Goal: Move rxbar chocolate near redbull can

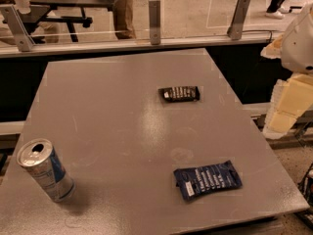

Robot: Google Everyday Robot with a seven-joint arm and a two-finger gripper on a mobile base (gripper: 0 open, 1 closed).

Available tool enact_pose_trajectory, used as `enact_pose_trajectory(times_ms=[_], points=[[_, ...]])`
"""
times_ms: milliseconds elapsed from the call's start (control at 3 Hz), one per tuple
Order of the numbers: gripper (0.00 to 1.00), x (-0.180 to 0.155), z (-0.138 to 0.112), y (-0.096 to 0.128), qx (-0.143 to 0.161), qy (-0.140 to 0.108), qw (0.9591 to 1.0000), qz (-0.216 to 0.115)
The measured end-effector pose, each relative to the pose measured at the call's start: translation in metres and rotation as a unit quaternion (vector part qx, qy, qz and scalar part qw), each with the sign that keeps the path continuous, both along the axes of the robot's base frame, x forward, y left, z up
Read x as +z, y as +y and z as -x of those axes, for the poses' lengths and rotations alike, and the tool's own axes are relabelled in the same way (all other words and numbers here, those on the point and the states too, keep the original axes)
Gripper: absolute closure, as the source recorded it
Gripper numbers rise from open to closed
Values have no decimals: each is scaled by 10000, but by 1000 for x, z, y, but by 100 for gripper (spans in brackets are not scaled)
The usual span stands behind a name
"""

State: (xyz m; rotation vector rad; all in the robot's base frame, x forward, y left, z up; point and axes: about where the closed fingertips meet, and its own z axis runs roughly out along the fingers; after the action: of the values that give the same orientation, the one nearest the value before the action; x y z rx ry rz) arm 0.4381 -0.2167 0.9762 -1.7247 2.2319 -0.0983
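The table (107, 111) is grey and flat, and three things lie or stand on it. The rxbar (180, 93) lies flat on the right half of the table, toward the far side, with its long side going left to right and its white text facing up. The can (45, 170) is near the front left corner, with its pull-tab top facing up toward the camera. It is well apart from the rxbar, and only bare table is between them. A blue wrapper (207, 179) lies flat near the front right, a little turned, on the near side of the rxbar and apart from it.

The gripper (292, 99) is at the right edge of the view, beyond the right side of the table and not over it. It touches none of the three things. It is fully open. Behind the table, metal posts (154, 15) stand along a rail.
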Motion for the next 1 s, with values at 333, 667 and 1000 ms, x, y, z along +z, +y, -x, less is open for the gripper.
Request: enact_pose_trajectory(times_ms=[333, 667, 1000], points=[[0, 0, 0, 0, 0, -1, 10000, 0], [0, -3, -12, 9, 112, 56, 9998, -121], [0, -14, -43, 32, 324, 156, 9984, -430]])
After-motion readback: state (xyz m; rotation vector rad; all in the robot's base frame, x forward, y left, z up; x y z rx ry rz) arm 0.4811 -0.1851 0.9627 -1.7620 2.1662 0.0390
